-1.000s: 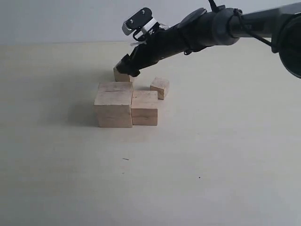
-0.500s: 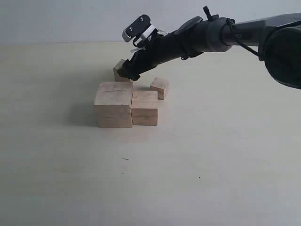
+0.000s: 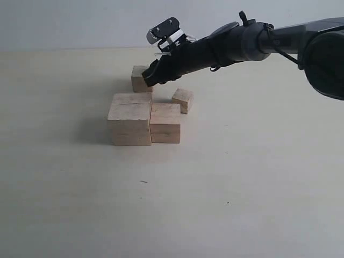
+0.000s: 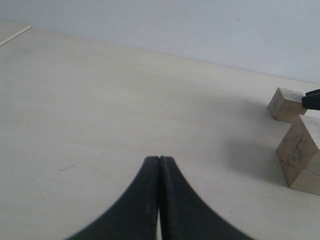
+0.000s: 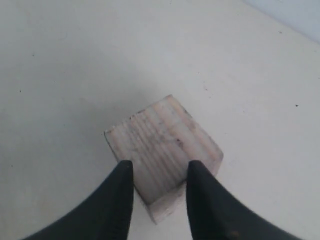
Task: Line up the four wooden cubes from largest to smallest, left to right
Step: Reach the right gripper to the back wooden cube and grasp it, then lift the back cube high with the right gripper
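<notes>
Right wrist view: the right pincer point(image 5: 158, 169) is closing at the rear cube point(image 5: 161, 137), not yet gripping it; that cube lies at 12 o'clock of the largest cube point(image 3: 129, 124), nearer this arm.

This looks like a robotics lab or test station. A broad, plain cream-coloured bench point(image 3: 242, 188) runs back to a blank pale grey-blue wall point(image 3: 70, 21), evenly lit. A black jointed robot arm point(image 3: 231, 43) hung with cables reaches over it, a small black-and-white camera unit point(image 3: 165, 29) mounted at its wrist. Four pale unpainted wooden cubes point(image 3: 129, 121), plain as test pieces, are grouped mid-bench, one small pale cube point(image 5: 165, 145) at the tips of the arm's black right pincer point(image 5: 159, 167).
</notes>
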